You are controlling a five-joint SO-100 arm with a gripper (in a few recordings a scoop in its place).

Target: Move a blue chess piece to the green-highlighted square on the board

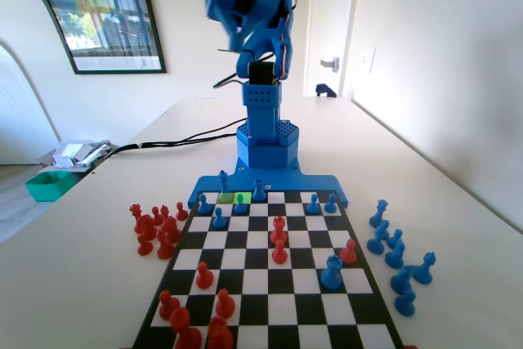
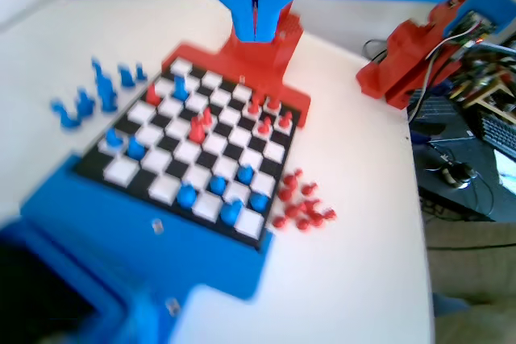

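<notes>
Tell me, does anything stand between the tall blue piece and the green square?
Nothing visible does. In the fixed view the tall blue piece stands just left of the green square; a blue pawn stands just in front of the square, not between them.

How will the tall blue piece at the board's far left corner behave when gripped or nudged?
The blue chess piece looks like rigid plastic, so probably stiff and light. Tall on a narrow base, it would likely tip if pushed high. Its tapered top may slip.
</notes>
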